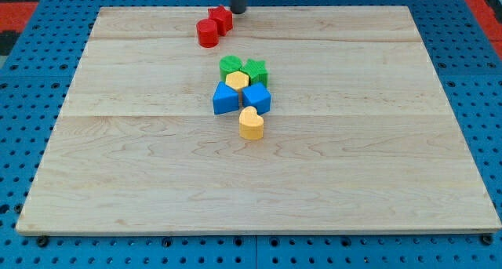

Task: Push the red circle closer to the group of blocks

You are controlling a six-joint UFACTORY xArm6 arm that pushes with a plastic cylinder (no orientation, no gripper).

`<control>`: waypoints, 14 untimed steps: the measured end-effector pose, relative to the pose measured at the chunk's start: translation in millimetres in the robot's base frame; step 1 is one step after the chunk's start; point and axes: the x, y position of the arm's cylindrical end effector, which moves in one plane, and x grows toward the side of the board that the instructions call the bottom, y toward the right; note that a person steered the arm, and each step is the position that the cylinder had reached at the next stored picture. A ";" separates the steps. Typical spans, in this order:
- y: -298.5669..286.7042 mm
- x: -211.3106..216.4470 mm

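The red circle [208, 33], a short red cylinder, stands near the view's top, left of centre, on the wooden board [118, 159]. A second red block [221, 19] of angular shape touches it on its upper right. My tip [238, 11] is just right of that second red block, at the board's top edge. The group lies below: a green circle [230, 64], a green star [254, 70], a yellow hexagon [237, 81], a blue triangle-like block [225, 99], a blue cube-like block [256, 97] and a yellow heart [251, 123].
The board rests on a blue perforated table [31, 81]. A red surface [20, 10] shows at the view's top right corner.
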 end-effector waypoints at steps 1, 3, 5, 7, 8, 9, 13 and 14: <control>-12.6 53.3; -16.2 107.6; -56.1 67.5; -26.5 135.1; 1.3 159.7; -43.5 141.7; -63.4 232.7; -104.0 186.5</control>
